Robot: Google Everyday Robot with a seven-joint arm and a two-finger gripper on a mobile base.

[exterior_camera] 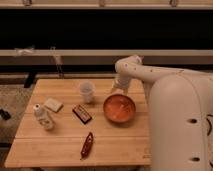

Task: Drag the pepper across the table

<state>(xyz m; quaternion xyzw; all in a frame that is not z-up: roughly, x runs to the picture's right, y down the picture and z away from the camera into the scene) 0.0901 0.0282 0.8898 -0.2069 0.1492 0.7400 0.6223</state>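
"Where's the pepper (pixel 87 145)?"

"At the near edge of the table (pixel 50 145), about the middle, lying lengthwise with one end pointing near-left. Nothing is touching it."

"And the gripper (pixel 119 86)?"

"At the far side, just beyond the orange bowl (pixel 105 104), well apart from the pepper. Its jaws stand apart with nothing in them."

"So how should it go about this?"

"I'd say it has to reach first. It should come toward the near edge and pass left of the bowl, and also keep off the dark packet (pixel 82 113), which sits between the clear cup (pixel 86 92) and the pepper. Then it should drop low, press or pinch the chili at its middle, and pull slowly along the wood."

"Which way?"

"Left looks roomiest, in front of the small bottle (pixel 43 117). It needs to keep the chili on the board and stay back from the near edge."
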